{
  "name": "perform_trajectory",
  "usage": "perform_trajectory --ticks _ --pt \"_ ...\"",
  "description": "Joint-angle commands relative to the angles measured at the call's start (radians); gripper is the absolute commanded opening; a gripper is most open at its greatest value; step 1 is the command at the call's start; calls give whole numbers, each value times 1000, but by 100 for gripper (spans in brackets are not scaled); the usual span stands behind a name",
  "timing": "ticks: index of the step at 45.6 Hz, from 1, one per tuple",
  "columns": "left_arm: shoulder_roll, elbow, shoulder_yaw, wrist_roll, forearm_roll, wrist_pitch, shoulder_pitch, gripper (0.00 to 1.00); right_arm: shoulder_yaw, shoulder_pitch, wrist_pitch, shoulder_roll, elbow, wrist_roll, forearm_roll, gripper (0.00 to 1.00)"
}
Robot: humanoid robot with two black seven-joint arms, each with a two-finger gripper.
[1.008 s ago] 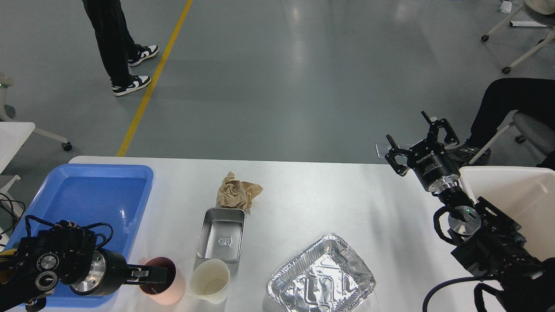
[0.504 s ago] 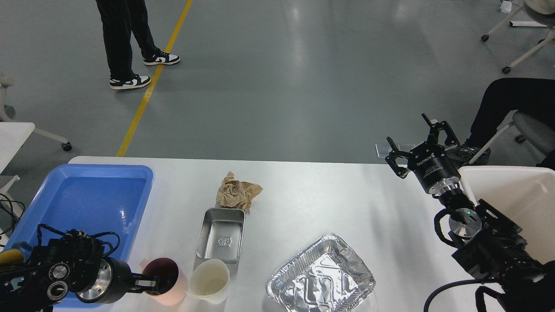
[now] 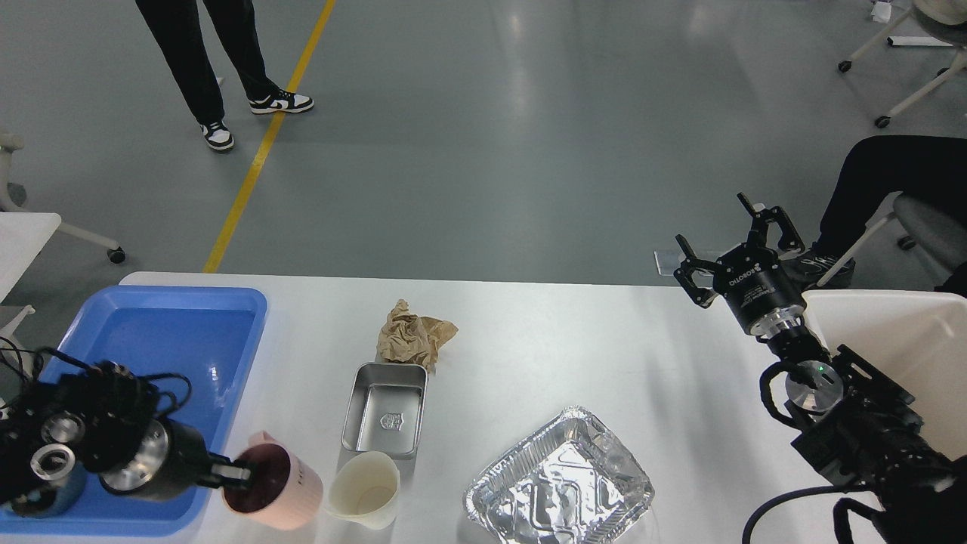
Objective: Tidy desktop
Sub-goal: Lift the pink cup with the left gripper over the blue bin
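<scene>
The desktop [image 3: 604,355] is a wide white table with rounded corners. On it lie a crumpled brown paper [image 3: 414,338], a small metal tin [image 3: 385,408], a cream cup [image 3: 368,489] and a foil tray [image 3: 559,483]. My left gripper [image 3: 238,473] is at the front left, shut on the rim of a pink cup [image 3: 283,495] with a dark inside. The cup is tilted toward the left. My right gripper [image 3: 714,227] is open and empty, raised over the table's far right edge.
A blue plastic tray [image 3: 159,340] sits at the left of the table, partly under my left arm. A cream-white bin [image 3: 899,355] stands at the right, beside my right arm. A person walks on the floor beyond; another sits at the far right.
My left gripper has closed on the pink cup's rim and tipped the cup left, toward the blue tray. My right gripper has barely moved. The standing person has stepped along.
</scene>
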Motion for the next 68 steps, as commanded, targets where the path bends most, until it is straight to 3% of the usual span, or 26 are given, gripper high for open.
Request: perform_trajectory --ticks 1,5,9,20,28,37,44,51,57,60,68 --pt "191 24 -232 45 -310 -65 -196 0 -6 2 -4 -3 4 -1 -2 100" --pt "285 88 -228 47 -397 -65 -340 0 -21 9 -5 -5 4 -1 -2 100" --pt "297 105 -228 39 -410 -65 -408 0 -23 15 -7 1 4 -1 -2 100" --pt "297 104 -213 42 -404 -65 -394 0 -24 15 -27 7 41 -1 -2 100" --pt "314 228 -42 26 -287 -65 -244 0 -31 5 -40 -3 82 -1 -2 100" --pt "145 463 -47 -23 -137 -65 -123 0 -32 2 -40 -5 84 -1 -2 100" --pt "69 470 -64 -96 -23 -65 -12 0 -32 -15 -40 -7 84 -1 -2 100" --pt "12 472 -132 -108 47 -65 115 0 -32 -26 -37 -17 85 -1 -2 100" --pt "-17 475 -228 -166 162 -65 212 0 -32 -34 -34 -19 85 -1 -2 100" --pt "-30 478 -269 -175 196 -65 251 0 -32 -34 -34 -22 85 -1 -2 100" --pt "-62 481 -283 -197 242 -65 308 0 -32 -37 -34 -20 85 -1 -2 100"
